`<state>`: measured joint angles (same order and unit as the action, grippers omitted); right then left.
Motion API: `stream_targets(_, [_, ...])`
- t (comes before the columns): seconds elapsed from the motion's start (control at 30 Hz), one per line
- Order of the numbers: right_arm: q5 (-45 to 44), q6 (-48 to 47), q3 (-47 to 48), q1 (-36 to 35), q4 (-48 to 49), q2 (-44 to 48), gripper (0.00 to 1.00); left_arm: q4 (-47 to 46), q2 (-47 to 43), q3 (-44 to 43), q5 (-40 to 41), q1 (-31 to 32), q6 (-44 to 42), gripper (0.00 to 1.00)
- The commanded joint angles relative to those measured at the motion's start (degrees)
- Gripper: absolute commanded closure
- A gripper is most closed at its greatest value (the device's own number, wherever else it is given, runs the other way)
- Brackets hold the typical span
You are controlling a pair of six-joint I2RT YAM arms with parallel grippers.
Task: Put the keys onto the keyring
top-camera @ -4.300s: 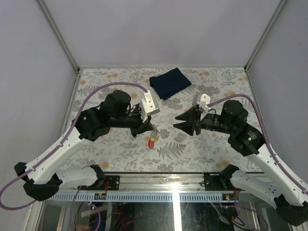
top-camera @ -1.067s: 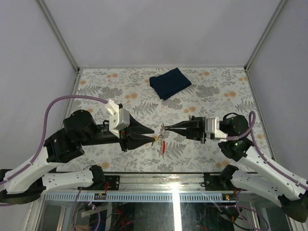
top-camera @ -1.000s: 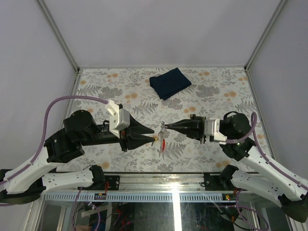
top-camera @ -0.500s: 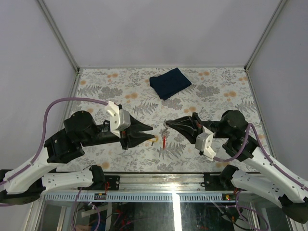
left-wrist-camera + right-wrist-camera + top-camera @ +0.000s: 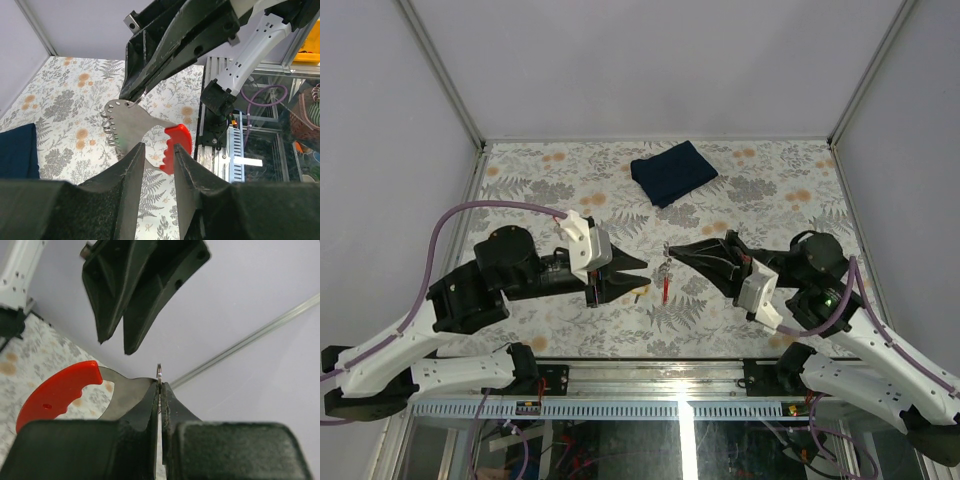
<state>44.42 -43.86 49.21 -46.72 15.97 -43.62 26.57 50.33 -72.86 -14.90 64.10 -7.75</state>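
Both grippers hover above the worktop [image 5: 775, 190]: right gripper [image 5: 159, 388] pinching the keyring [image 5: 159, 371], left gripper [image 5: 158, 148] slightly spread, seemingly empty; threading likely needs the keys picked up first.

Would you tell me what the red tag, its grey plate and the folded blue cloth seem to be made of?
Red tag: glossy moulded plastic, with a ridged edge. Grey plate: likely brushed metal, given its dull sheen and punched holes. Blue cloth: probably matte fabric, with soft folds.

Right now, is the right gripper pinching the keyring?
Yes, the right gripper is shut on the thin loop of the keyring.
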Motion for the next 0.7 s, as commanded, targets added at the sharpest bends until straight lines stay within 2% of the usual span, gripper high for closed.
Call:
stream_targets(0.0, [-2.7, 18.8, 1.0, -0.4, 11.9, 0.4, 1.00, -4.9, -0.7, -0.7, 1.0, 0.3, -1.7, 0.72])
stream_targets(0.13, [-5.5, 35.2, -1.7, -0.4, 22.5, 0.1, 1.00, -6.6, -1.5, 0.0, 1.4, 0.3, -1.6, 0.74])
stream_targets(0.27, [-7.3, 45.1, -4.3, -0.4, 31.0, -0.7, 1.00, -9.8, -2.6, 1.2, 0.7, 0.2, -1.1, 0.75])
stream_targets(0.43, [-7.7, 50.7, -4.7, -0.4, 34.5, -1.8, 1.00, -13.5, -3.0, 2.0, -1.2, 0.3, -0.4, 0.76])
stream_targets(0.67, [-5.2, 53.9, -4.8, -0.4, 37.2, -3.4, 1.00, -15.7, -1.5, 2.1, -1.6, 0.3, -0.8, 0.76])
